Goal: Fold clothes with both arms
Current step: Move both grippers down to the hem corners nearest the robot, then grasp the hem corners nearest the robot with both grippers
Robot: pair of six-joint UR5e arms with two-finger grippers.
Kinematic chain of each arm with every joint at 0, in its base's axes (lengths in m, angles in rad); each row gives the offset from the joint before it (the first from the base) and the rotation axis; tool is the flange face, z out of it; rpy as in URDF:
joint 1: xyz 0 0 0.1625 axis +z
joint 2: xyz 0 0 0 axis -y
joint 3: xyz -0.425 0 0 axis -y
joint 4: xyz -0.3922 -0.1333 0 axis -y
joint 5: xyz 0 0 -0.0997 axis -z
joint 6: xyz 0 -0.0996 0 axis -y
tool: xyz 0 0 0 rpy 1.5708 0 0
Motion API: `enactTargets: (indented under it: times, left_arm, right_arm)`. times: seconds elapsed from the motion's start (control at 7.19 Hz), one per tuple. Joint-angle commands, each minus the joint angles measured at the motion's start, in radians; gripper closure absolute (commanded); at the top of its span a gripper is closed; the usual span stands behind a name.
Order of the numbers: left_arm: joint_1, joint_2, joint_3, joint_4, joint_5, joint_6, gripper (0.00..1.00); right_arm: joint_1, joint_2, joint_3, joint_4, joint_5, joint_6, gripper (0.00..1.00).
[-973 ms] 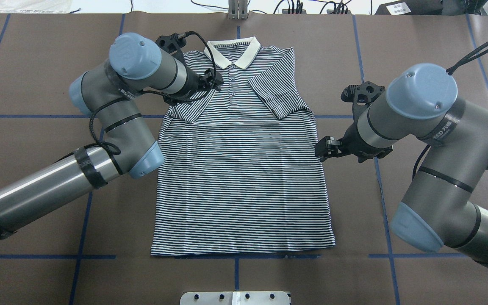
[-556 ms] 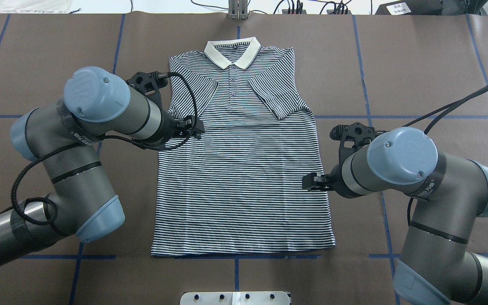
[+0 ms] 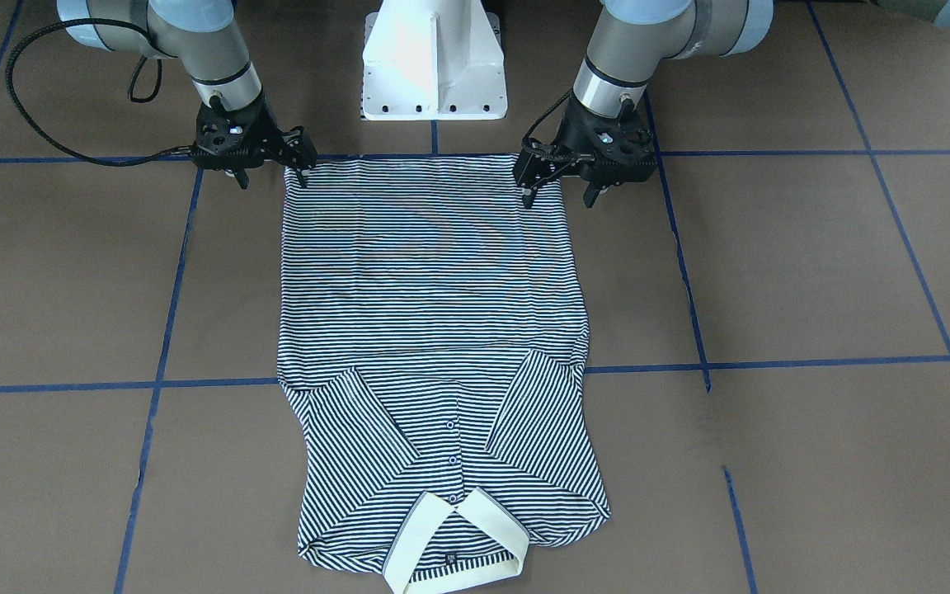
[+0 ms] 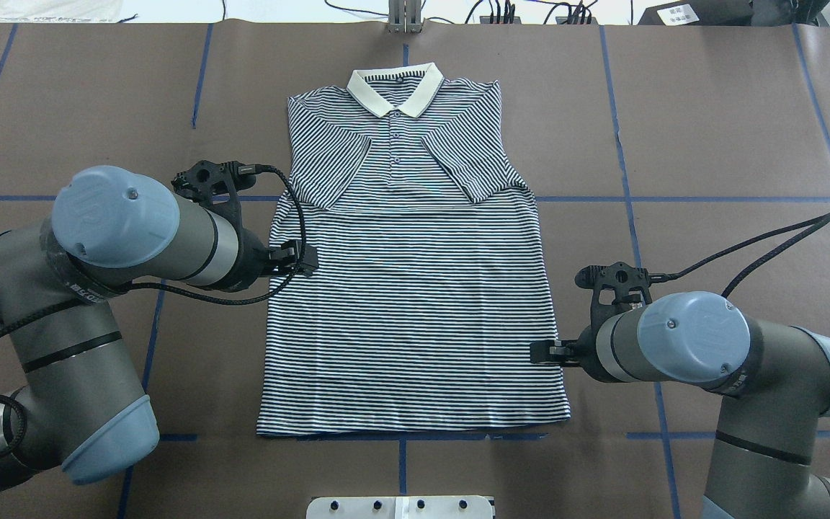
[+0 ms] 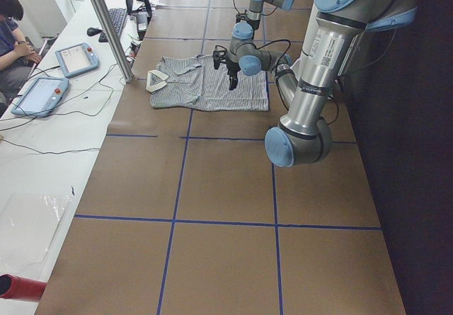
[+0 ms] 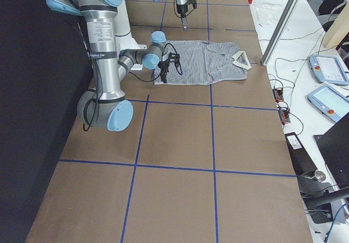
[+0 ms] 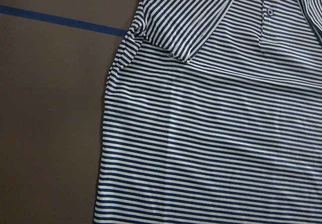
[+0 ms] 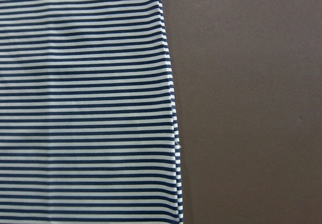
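Navy-striped shirt [image 4: 415, 324] lies flat under 2 end effectors [image 3: 558, 196] [image 3: 273, 180].

Bare table [image 4: 710, 108] flanks the shirt [image 4: 415, 303] on both sides; the white pedestal [image 3: 434, 49] stands near its hem.

You see a shirt [image 4: 415, 310] w/ thin navy & white stripes, plain cream collar [image 4: 426, 90]; brown table [image 4: 710, 108] w/ blue tape lines [image 4: 674, 198].

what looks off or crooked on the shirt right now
Nothing stands out. The polo shirt lies flat on the table, both sleeves folded in over the chest, collar neat, hem straight. Only mild puckering along one side edge.
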Motion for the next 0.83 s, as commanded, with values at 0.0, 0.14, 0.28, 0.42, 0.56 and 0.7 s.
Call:
enactTargets:
  times: [0.0, 0.14, 0.28, 0.42, 0.56, 0.7]
  left_arm:
    - [0.002, 0.003, 0.005, -0.001, -0.003, 0.000, 0.00]
    - [0.002, 0.003, 0.003, -0.001, -0.003, 0.002, 0.00]
    - [0.002, 0.003, 0.002, -0.001, -0.003, 0.002, 0.00]
    - [0.002, 0.003, 0.003, -0.001, -0.003, 0.002, 0.00]
    - [0.002, 0.001, 0.002, -0.001, -0.003, 0.000, 0.00]
    - [0.004, -0.003, 0.002, -0.001, -0.003, 0.000, 0.00]
  right_arm:
    - [-0.046, 0.002, -0.044, 0.002, -0.005, 0.003, 0.00]
    - [-0.056, 0.003, -0.044, 0.000, -0.003, 0.010, 0.00]
    - [-0.086, 0.008, -0.047, -0.003, -0.005, 0.039, 0.00]
    - [-0.099, 0.008, -0.048, -0.004, -0.005, 0.041, 0.01]
    - [-0.108, 0.008, -0.048, -0.006, -0.005, 0.047, 0.02]
    - [-0.120, 0.008, -0.056, -0.012, -0.005, 0.047, 0.02]
